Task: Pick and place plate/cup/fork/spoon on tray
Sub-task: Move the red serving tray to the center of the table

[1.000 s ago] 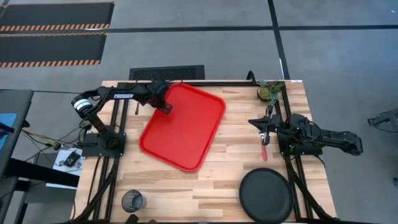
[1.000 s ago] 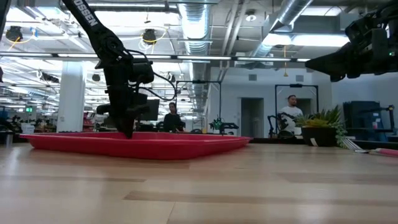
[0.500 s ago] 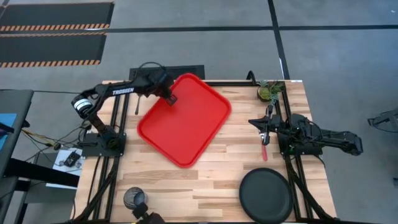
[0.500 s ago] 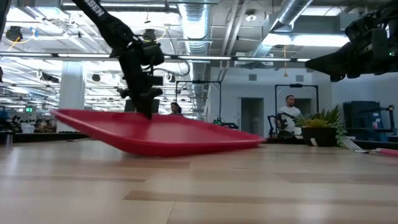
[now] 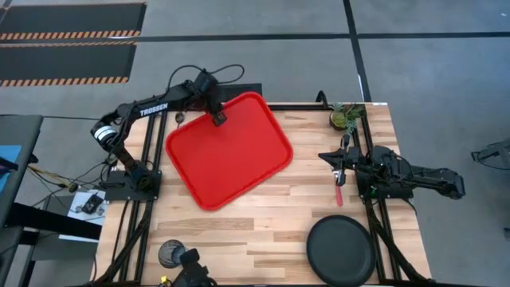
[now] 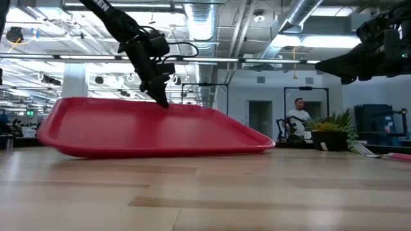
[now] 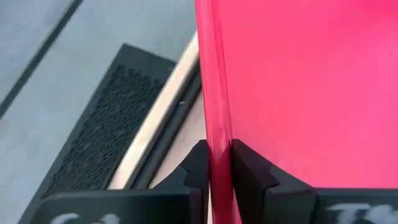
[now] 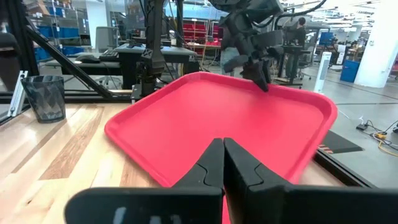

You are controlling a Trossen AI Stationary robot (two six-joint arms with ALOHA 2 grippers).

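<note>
The red tray (image 5: 231, 155) stands tilted at the table's left middle, its far edge raised and its near part (image 6: 64, 149) on the table. My left gripper (image 5: 217, 118) is shut on that far edge; it also shows in the low view (image 6: 160, 99). My right gripper (image 5: 340, 162) is shut and empty, held above the table at the right, over the tine end of the red-handled fork (image 5: 339, 194). The black plate (image 5: 341, 251) lies at the near right. The dark cup (image 5: 169, 253) stands at the near left. I cannot make out the spoon. My left gripper pinches the tray's raised lip at its far edge (image 7: 217, 146), one finger (image 7: 247, 171) inside the tray and one (image 7: 198, 169) outside. The fingers come slanting down from the far side. The far edge is lifted and the near part stays on the table.
A small green potted plant (image 5: 344, 117) stands at the far right corner. A dark device (image 5: 190, 275) sits by the cup at the near edge. People stand in the room beyond the table (image 6: 300, 119). Bare wood lies between tray and plate.
My left gripper has gone up and toward the table's far edge, still shut on the tray's lip. The tray, flat on the table a second ago, now has its far edge lifted and its near part down, and it has turned about and shifted left.
</note>
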